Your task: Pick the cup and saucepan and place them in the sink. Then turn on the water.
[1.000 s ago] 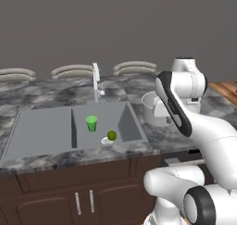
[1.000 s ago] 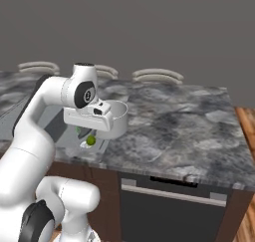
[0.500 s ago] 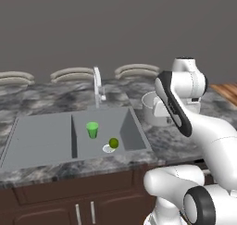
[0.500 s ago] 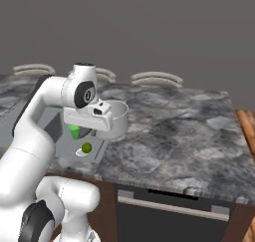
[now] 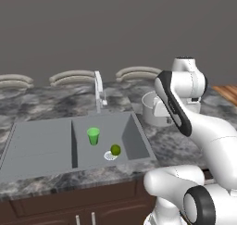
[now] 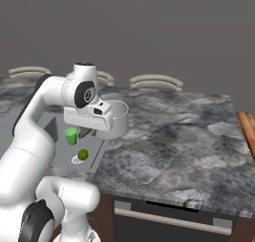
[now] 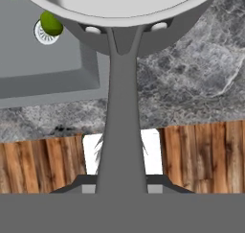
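The silver-grey saucepan [image 5: 152,109] [image 6: 112,118] hangs above the dark marble counter just right of the sink [image 5: 41,147] [image 6: 97,150]. My gripper [image 7: 122,189] [image 6: 94,125] is shut on its long grey handle [image 7: 122,131], and the pan's pale bowl [image 7: 119,6] sits at the top of the hand view. The bright green cup [image 5: 93,136] [image 6: 71,135] stands upright in the sink's right basin. In the left base view my own forearm hides the fingers.
A yellow-green ball [image 5: 115,149] [image 6: 82,155] [image 7: 51,22] lies by the round drain [image 7: 43,34]. The slim faucet [image 5: 98,87] rises behind the basin. Marble counter [image 6: 169,146] stretches to the right. Rounded stool backs [image 5: 71,77] line the far side.
Only the kitchen has drifted slightly downward in both base views, so the camera has moved. The saucepan stays in my grip at about the same height.
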